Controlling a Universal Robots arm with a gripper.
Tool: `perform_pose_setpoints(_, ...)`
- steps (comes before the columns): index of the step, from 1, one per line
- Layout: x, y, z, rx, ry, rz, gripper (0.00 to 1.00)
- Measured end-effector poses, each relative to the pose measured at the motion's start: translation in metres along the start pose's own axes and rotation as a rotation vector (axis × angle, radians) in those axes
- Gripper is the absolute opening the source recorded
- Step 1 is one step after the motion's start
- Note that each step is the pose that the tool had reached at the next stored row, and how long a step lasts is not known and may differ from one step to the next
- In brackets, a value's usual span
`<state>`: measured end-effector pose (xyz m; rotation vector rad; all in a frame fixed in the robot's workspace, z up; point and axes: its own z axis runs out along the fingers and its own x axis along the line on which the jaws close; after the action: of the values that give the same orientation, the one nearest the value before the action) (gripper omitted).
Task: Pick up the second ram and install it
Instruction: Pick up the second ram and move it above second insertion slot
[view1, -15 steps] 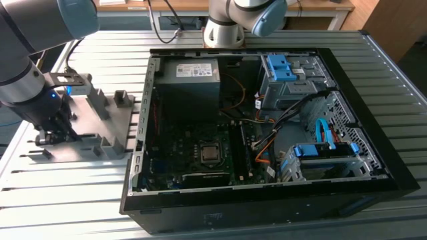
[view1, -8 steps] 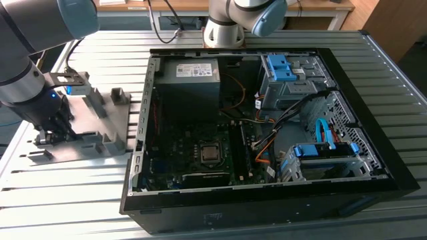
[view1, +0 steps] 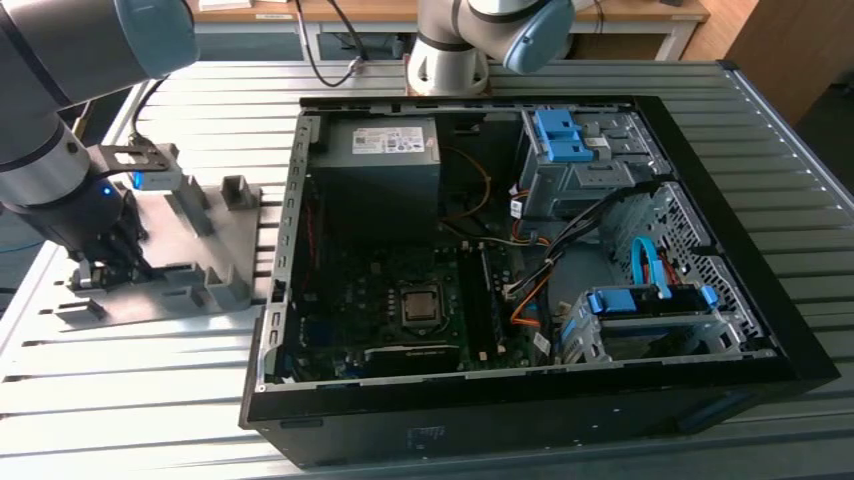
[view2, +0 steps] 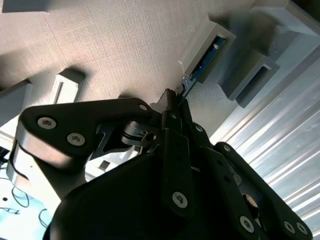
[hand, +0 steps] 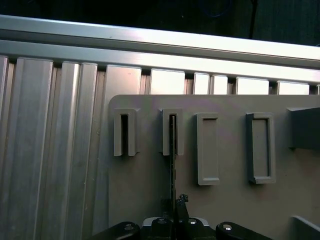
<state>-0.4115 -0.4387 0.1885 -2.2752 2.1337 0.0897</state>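
The second ram (hand: 172, 165) is a thin dark stick seen edge-on, one end resting in a slotted post of the grey fixture (hand: 225, 200). In the second wrist view the second ram (view2: 201, 69) shows a blue-green edge running from that post to the black fingertips. My gripper (view2: 171, 100) is shut on its near end, and in the first wrist view my gripper (hand: 175, 220) sits right at the stick's end. In the exterior view my gripper (view1: 118, 262) is low over the fixture (view1: 220, 240), at the view's left, beside the open computer case (view1: 283, 300).
The case lies on its side on a ribbed metal table (view1: 787, 150). Inside are the motherboard (view1: 400, 300), a power-supply box (view1: 387, 155), blue drive bays (view1: 567, 140) and loose cables (view1: 587, 230). A second arm's base (view1: 447, 60) stands behind the case.
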Motion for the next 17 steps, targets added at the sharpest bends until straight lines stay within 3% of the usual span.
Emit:
perform_pose_setpoints(5,-0.0002,0.0001,-0.0029,0.0,0.0,0.0,0.14)
perform_pose_setpoints(17,-0.001,0.0004,-0.0175,0.0003,-0.0032,0.0,0.14)
